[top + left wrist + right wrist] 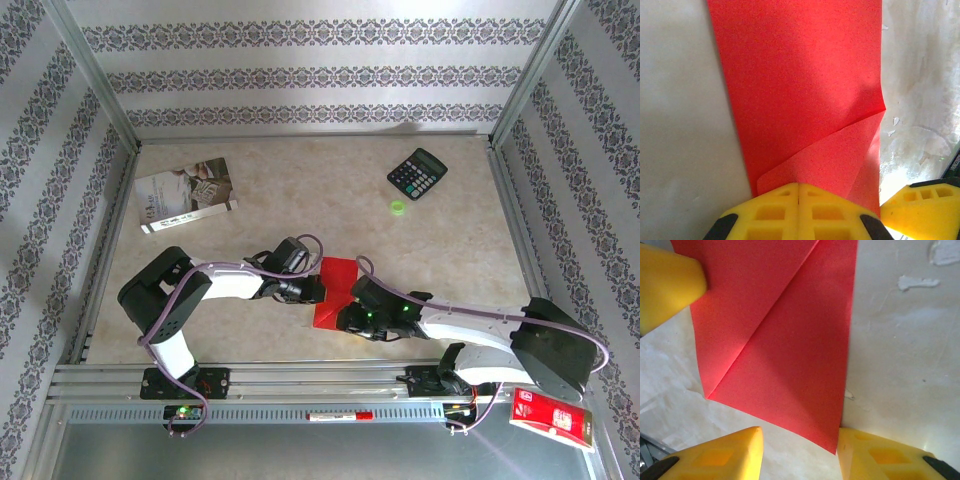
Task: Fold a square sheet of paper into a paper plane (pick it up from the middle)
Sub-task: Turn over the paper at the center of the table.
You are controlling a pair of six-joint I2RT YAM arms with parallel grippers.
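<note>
The square sheet of paper [337,283] lies bright red on the table between both arms, folded into a narrower strip. In the left wrist view one near corner of the sheet [805,90] curls over as a diagonal flap that runs into my left gripper [799,189], whose yellow fingers are pressed together on it. In the right wrist view the paper [790,340] shows a diagonal crease. Its near corner points between the spread fingers of my right gripper [800,445], close to the right fingertip [852,442]. My left gripper [316,290] and right gripper [347,317] meet at the sheet.
A black calculator [417,173] and a small green cap [398,207] sit at the back right. A grey-white booklet [186,195] lies at the back left. A glossy red packet [550,416] rests by the right arm's base. Metal frame rails border the table.
</note>
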